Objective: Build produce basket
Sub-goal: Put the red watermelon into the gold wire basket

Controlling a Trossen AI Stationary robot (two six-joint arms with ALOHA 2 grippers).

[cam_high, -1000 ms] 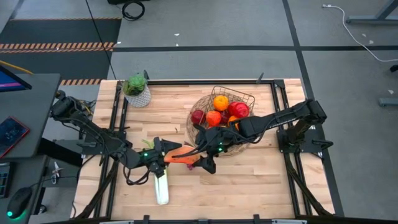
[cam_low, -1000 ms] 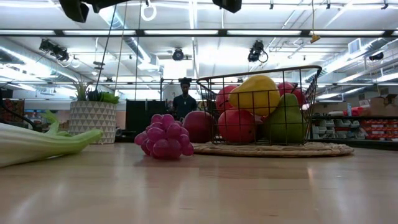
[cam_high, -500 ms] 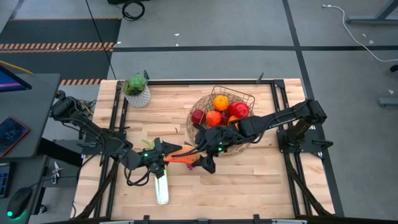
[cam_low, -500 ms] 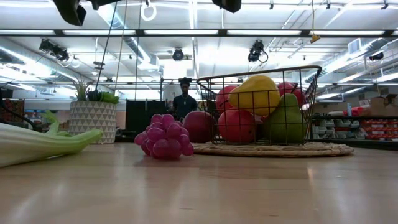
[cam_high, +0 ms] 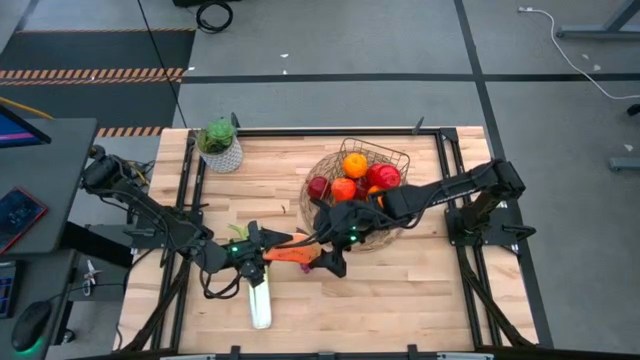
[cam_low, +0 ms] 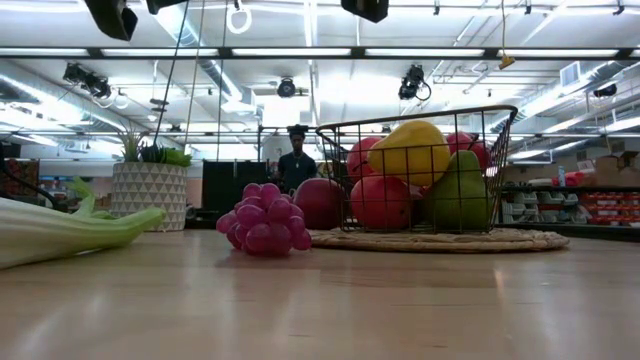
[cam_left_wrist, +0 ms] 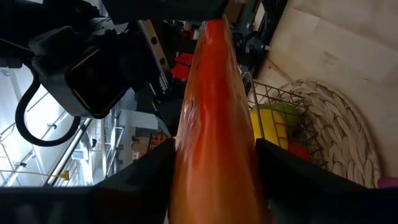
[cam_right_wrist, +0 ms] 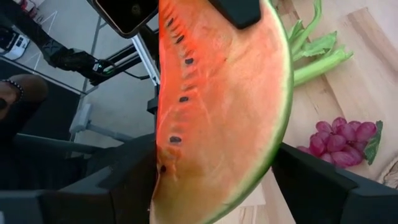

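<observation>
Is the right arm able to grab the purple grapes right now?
Probably not yet. The right gripper is closed on the watermelon slice, and the left gripper grips its other end. The grapes lie free on the table just below, so it would need to let go first.

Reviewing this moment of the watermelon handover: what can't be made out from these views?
- High view: how either gripper's fingers sit on the watermelon slice; arms cover it.
- Left wrist view: the slice fills the middle of the picture, hiding most of the basket.
- Low view: both grippers are cut off at the top edge.
- Right wrist view: the grapes partly hidden by the gripper's finger.
</observation>
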